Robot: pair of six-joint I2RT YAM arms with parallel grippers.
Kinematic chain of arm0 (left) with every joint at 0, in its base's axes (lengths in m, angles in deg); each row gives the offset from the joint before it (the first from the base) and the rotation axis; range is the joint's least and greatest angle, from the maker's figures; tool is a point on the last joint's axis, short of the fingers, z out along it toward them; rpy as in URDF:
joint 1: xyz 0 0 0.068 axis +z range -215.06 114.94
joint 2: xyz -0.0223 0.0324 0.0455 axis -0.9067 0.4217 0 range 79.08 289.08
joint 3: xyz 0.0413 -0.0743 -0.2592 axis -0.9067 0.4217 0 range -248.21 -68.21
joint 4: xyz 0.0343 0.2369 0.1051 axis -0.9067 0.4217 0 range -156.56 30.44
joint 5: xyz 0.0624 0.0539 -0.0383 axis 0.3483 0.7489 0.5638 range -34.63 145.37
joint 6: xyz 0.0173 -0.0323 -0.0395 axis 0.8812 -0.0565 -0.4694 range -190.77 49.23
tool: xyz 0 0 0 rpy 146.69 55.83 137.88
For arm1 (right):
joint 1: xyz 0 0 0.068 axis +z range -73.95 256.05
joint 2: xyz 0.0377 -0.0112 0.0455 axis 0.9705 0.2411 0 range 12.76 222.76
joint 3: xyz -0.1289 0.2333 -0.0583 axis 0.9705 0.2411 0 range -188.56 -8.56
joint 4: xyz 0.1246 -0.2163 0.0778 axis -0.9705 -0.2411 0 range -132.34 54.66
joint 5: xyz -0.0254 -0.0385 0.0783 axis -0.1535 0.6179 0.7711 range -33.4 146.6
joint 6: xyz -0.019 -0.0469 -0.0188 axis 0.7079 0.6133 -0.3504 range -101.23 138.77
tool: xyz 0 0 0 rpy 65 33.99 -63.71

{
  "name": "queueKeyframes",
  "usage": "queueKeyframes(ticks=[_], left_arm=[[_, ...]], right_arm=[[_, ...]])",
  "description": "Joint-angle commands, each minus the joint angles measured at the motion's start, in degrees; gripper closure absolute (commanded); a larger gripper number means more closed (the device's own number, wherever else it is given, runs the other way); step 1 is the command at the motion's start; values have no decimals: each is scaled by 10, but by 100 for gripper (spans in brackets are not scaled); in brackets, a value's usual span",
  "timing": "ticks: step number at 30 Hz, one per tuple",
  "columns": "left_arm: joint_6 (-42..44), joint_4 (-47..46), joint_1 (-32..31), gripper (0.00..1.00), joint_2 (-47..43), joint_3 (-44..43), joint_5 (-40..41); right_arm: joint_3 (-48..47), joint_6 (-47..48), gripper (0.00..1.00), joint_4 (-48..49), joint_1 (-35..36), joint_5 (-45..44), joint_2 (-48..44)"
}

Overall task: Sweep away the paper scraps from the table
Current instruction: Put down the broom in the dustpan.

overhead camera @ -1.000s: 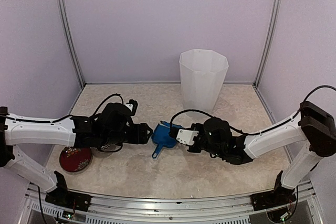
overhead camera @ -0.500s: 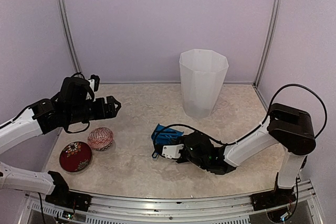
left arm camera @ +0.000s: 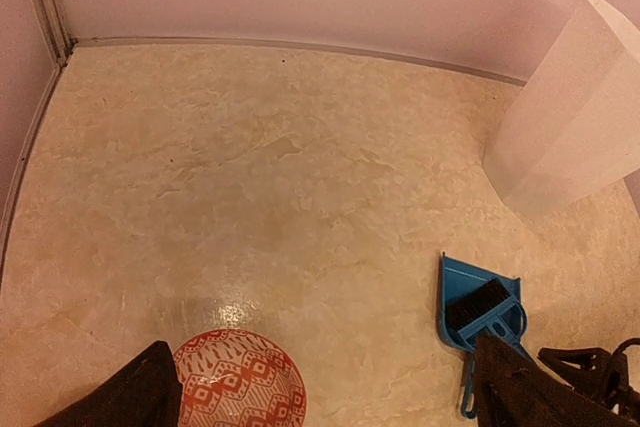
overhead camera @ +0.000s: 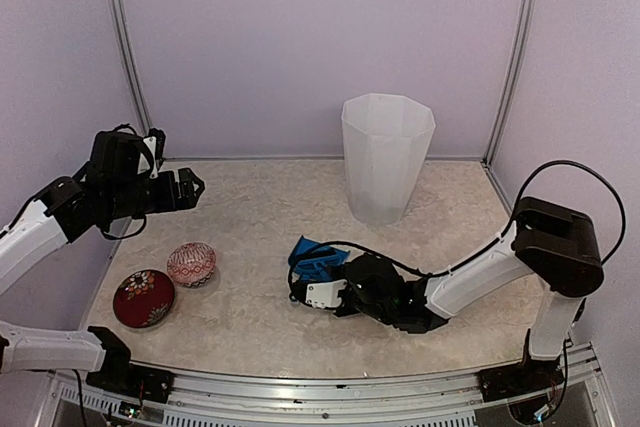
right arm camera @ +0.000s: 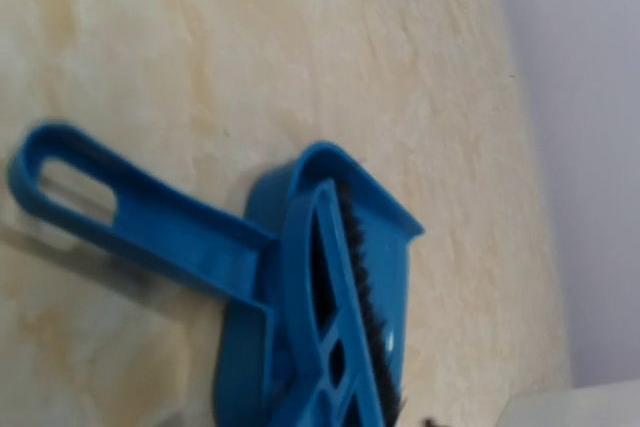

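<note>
Left tool (overhead camera: pixel 188 189): wide, empty, raised well apart from the dustpan (overhead camera: pixel 312 259).
Right tool (overhead camera: pixel 320 293): at the dustpan handle; we cannot tell its opening.
Paper scraps: we see none on the worktop (overhead camera: pixel 260 332).
Risk: we judge a loose hold would let the dustpan tip and shed its brush (left arm camera: pixel 478 304).

Soft, even light falls from above with a pinkish cast. 1 pale glare spot sits on the table (left arm camera: pixel 250 177) just ahead of the left gripper (left arm camera: pixel 320 347), whose fingers (left arm camera: pixel 120 397) show only as dark silhouettes. Close before the right gripper (overhead camera: pixel 308 292), the dustpan (right arm camera: pixel 300 267) is blurred, and its handle casts a faint shadow.
</note>
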Motion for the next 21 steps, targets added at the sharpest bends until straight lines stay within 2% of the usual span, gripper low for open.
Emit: queueKeyframes(ticks=[1, 7, 14, 21], left_arm=[[27, -21, 41, 1, -2, 16, -45], [41, -48, 77, 1, -4, 23, -78], [44, -58, 92, 1, -7, 29, -87], [40, -74, 97, 1, -23, 44, -82]], right_arm=[[2, -40, 52, -73, 7, 60, -49], [21, -83, 30, -158, 6, 117, -120], [41, -140, 25, -259, -14, 173, -243], [43, -195, 21, -282, -70, 192, -359]])
